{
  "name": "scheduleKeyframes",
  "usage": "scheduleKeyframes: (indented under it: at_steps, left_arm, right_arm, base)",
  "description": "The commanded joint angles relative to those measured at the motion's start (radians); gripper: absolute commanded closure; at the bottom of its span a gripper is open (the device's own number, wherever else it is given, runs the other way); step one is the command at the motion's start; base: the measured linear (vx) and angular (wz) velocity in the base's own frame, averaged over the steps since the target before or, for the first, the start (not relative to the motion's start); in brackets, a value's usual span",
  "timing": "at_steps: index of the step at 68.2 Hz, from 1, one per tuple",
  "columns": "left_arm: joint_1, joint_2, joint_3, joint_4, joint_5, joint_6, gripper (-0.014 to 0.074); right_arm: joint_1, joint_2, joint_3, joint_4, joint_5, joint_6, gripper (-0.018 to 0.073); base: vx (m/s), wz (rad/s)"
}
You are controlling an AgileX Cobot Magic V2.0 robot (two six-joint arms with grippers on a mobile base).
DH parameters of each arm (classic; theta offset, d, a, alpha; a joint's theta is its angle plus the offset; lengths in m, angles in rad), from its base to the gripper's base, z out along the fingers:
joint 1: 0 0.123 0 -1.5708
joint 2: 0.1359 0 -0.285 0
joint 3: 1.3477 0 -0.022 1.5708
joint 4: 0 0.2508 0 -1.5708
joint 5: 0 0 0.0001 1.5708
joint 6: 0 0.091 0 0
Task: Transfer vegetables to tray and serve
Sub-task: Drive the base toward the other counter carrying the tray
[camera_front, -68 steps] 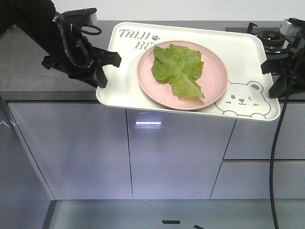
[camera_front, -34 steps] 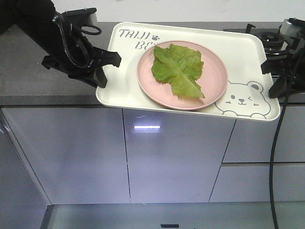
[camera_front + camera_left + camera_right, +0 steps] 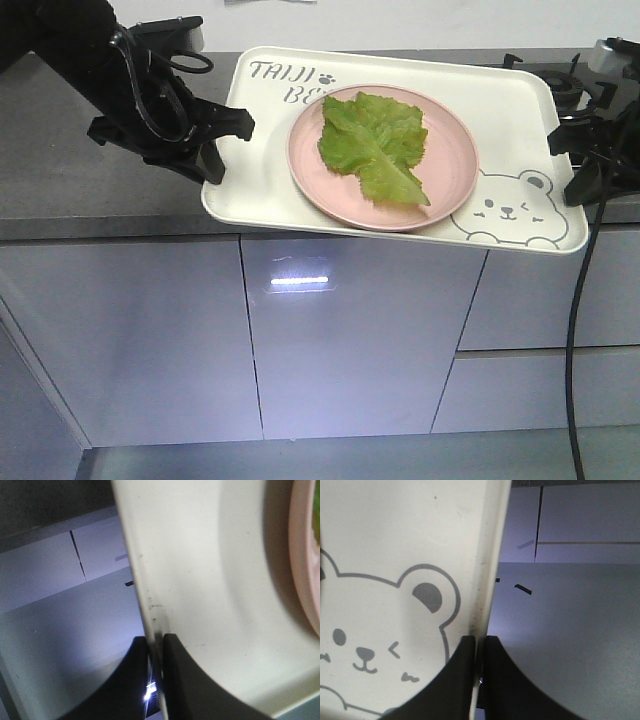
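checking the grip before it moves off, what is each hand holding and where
Both hold the tray by its rim: the left hand pinches the left edge, the right hand the right edge beside the bear drawing.

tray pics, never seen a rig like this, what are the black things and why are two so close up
The black things are a robot's two arms, each ending in a two-fingered gripper. The wide picture looks forward from the robot: its left gripper and right gripper each pinch a side rim of the tray. On the tray sits a pink plate with a lettuce leaf. Behind is a dark counter over grey cabinets. The two close-ups come from cameras on the wrists, so each shows its gripper shut on the rim; the right one shows the printed bear.
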Motion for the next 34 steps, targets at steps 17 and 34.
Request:
scheduleKeyframes:
  at_steps: [17, 34]
  left_arm:
    - [-0.034, -0.053, -0.029, -0.165, -0.057, 0.024, 0.0602]
    - [-0.034, -0.053, -0.029, -0.165, -0.057, 0.024, 0.0602]
  right_arm:
    - [0.027, -0.052, -0.03, 0.163, 0.04, -0.016, 0.0565]
    - [0.027, -0.052, -0.03, 0.163, 0.04, -0.016, 0.0565]
  base:
    - [0.1, -0.01]
    - [0.11, 0.03]
